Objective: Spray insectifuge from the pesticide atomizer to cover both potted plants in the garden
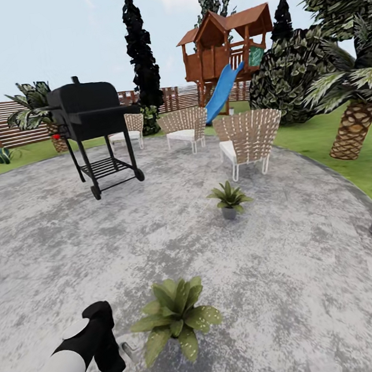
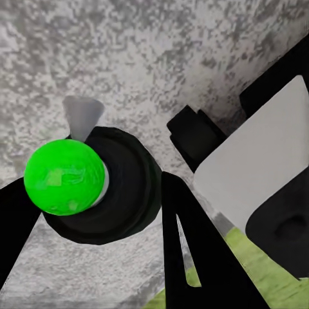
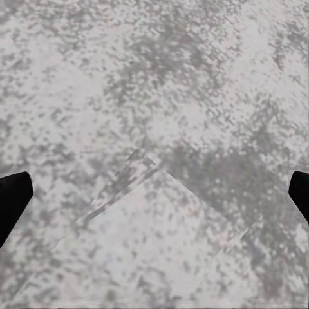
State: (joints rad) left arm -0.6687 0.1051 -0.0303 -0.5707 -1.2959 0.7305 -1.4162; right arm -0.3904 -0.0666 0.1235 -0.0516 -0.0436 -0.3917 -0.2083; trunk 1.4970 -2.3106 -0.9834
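Surface: round paved area (image 1: pixel 157 236) of mottled grey stone, ringed by green lawn (image 1: pixel 332 145). Surroundings: brown slatted fence (image 1: pixel 4 124) at the far side; black wheeled grill (image 1: pixel 95 130); three woven chairs, the closest at (image 1: pixel 250 140); wooden play tower (image 1: pixel 224 44) with a blue slide (image 1: pixel 221 94); palm trunk (image 1: pixel 353 127) on the grass to the right.

Potted plants: one near rosette (image 1: pixel 176 318) just beside the left arm; one farther rosette (image 1: pixel 229 198) in a small grey pot, short of the chairs. The two stand well apart.

Pesticide atomizer (image 2: pixel 96 187): dark round body with a bright green top, seen end-on in the left wrist view, long axis along the camera's line of sight; a pale nozzle juts sideways over the paving.

Left gripper (image 2: pixel 96 212): fingers closed around the atomizer.

Right gripper (image 3: pixel 154 193): finger tips at opposite edges, spread wide over bare paving.
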